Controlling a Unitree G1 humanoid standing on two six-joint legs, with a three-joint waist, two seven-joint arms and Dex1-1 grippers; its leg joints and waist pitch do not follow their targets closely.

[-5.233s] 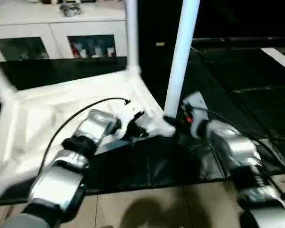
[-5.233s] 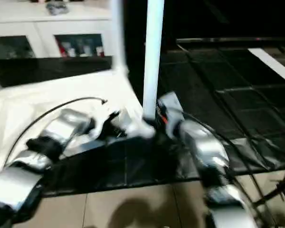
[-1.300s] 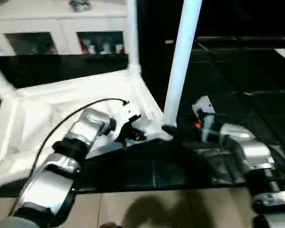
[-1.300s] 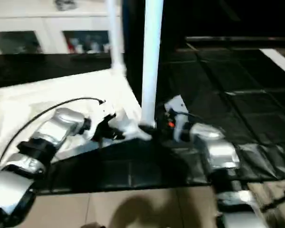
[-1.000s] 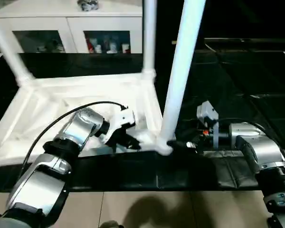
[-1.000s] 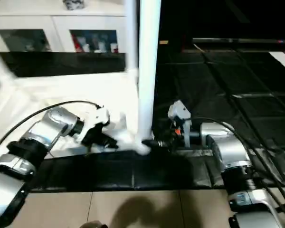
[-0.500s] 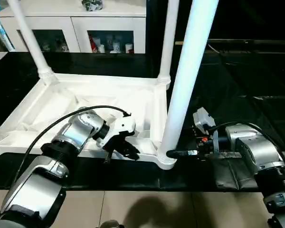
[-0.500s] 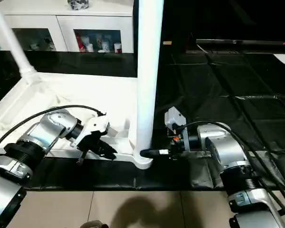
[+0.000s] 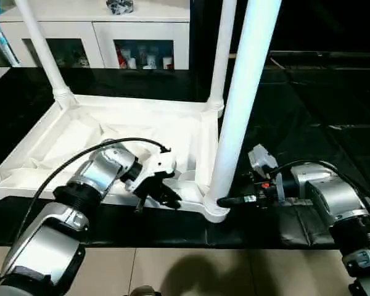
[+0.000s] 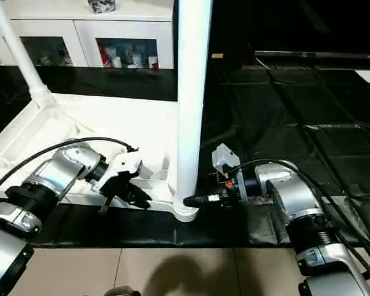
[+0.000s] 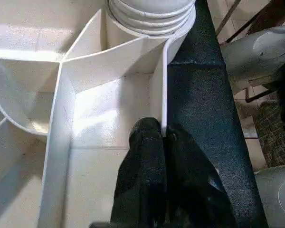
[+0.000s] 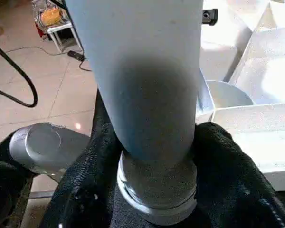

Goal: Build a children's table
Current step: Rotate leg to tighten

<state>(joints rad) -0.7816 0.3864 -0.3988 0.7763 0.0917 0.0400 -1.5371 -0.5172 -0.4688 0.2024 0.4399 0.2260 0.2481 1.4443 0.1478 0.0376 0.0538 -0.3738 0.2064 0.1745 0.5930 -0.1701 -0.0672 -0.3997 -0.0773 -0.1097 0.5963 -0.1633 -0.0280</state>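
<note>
Standing upright in near corner socket, leg [image 9: 243, 105], tabletop [image 9: 111, 132] underside up

White tabletop [image 9: 142, 132] upside down (ribs showing), three tapered legs [image 9: 243, 98] upright in corner sockets.

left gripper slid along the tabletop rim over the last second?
No. The left gripper stays pinched on the tabletop rim, with the same gap to the corner socket holding the near leg.

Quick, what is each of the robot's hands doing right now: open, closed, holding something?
Left gripper: fingers shut on the tabletop rim.
Right gripper: fingers on either side of the near leg at its base; grip cannot be told.
</note>
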